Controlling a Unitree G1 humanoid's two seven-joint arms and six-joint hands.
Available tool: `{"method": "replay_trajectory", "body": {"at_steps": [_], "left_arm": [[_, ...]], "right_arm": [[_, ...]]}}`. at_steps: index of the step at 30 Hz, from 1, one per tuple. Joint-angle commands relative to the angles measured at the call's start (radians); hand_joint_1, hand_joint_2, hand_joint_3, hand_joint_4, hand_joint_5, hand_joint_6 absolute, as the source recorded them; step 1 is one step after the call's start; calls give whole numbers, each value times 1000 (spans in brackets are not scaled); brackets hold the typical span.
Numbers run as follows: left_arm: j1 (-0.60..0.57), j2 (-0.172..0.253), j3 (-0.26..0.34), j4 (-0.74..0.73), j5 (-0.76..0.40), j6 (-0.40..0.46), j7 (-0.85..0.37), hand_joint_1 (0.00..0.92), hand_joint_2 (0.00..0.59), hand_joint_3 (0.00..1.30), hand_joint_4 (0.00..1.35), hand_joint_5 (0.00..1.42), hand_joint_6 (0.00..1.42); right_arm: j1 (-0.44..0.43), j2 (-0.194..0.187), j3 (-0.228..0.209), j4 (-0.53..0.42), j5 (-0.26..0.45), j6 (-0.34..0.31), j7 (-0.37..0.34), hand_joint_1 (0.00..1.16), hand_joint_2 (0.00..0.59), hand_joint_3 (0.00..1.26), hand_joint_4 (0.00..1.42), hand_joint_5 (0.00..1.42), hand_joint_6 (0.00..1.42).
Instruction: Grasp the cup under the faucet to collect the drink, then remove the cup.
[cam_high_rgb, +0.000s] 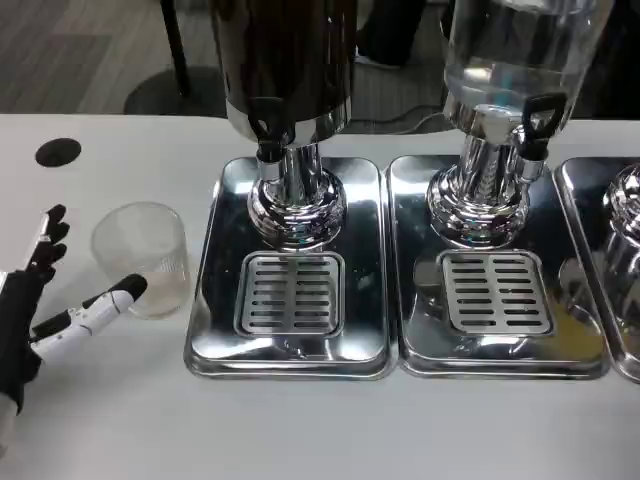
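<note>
Head view is showing the left hand (40, 310), fingers spread and holding nothing, reaching toward the clear ribbed plastic cup (142, 258) standing left of the chrome drip tray (215, 330). Grasping comes next, probably requiring closure around the cup's wall.

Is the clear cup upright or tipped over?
Upright: the cup stands on the table with its open rim up, beside the left hand.

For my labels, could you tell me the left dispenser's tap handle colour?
Black tap handle, clearest in the head view.
</note>
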Motion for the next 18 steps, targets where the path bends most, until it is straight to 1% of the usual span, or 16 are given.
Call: {"method": "replay_trajectory", "body": {"at_steps": [1, 3, 11, 18], "left_arm": [[-15, 4, -15, 14, 20, 15, 23, 522, 90, 0, 0, 53, 71], [-17, 1, -17, 18, 23, 17, 26, 507, 93, 0, 0, 51, 72], [-37, -7, -23, 32, 28, 27, 38, 502, 93, 0, 0, 50, 64], [-64, -18, -35, 42, 35, 55, 73, 494, 98, 0, 0, 50, 60]], "right_arm": [[0, 5, -12, -6, 12, -11, 1, 426, 558, 143, 74, 1, 0], [1, 5, -14, -8, 14, -13, 1, 427, 559, 143, 74, 2, 0], [4, 6, -14, -15, 18, -20, 0, 431, 562, 143, 79, 2, 0], [4, 9, -16, -21, 19, -24, 1, 434, 563, 143, 83, 2, 0]]}}
